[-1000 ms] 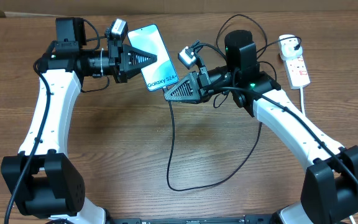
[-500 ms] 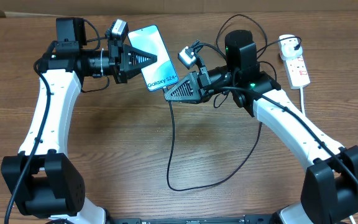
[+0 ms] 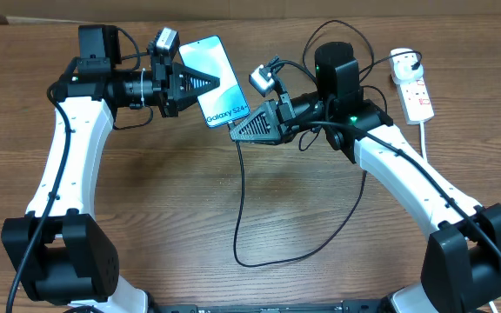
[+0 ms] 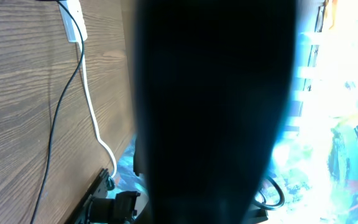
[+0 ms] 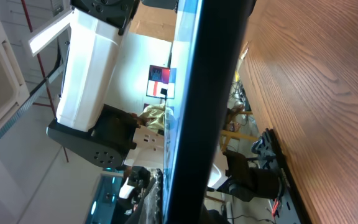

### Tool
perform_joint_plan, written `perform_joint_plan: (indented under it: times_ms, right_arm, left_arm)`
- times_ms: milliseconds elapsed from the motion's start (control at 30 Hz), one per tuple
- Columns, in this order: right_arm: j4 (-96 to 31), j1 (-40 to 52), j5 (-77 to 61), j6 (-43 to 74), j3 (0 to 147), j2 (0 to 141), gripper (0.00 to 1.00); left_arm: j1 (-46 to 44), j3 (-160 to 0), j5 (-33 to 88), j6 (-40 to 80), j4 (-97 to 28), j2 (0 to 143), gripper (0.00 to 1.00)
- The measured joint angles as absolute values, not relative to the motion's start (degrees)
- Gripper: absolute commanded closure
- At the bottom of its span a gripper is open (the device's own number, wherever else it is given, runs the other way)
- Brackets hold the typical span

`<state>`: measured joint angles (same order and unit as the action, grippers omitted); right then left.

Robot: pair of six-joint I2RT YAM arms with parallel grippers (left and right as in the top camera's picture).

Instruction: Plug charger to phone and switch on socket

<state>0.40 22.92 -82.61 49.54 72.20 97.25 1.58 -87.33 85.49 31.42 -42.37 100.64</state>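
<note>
Cyan phone (image 3: 218, 85) slants diagonally — "Galaxy S24" end toward right gripper (image 3: 235, 132).

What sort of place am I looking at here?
Probably a robotics lab's test bench: two white robot arms at a wooden table, a phone between them, and a white socket strip to one side.

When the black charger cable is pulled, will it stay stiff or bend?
Probably floppy: the charger cable lies in a loose curved loop on the table. Likely light and easily dragged, being so thin.
</note>
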Motion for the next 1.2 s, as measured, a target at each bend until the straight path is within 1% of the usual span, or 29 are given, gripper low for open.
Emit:
perform_joint_plan:
  times_ms: [1100,1133,1167,1200]
  right_arm:
    - [3.0,22.9,-82.0,53.4,72.2,97.3,0.96]
    - [3.0,22.9,-82.0,53.4,72.2,97.3,0.95]
    - [3.0,22.9,-81.9,53.6,72.2,97.3,0.92]
    - [3.0,22.9,-81.9,53.6,72.2,97.3,0.91]
  left_arm:
    - [1.6,-87.3,85.7,31.8,-42.6,100.6,0.96]
    - [1.6,-87.3,85.7,31.8,-42.6,100.6,0.96]
    - [1.6,-87.3,85.7,31.8,-42.6,100.6,0.96]
    - [1.6,-87.3,85.7,31.8,-42.6,100.6,0.96]
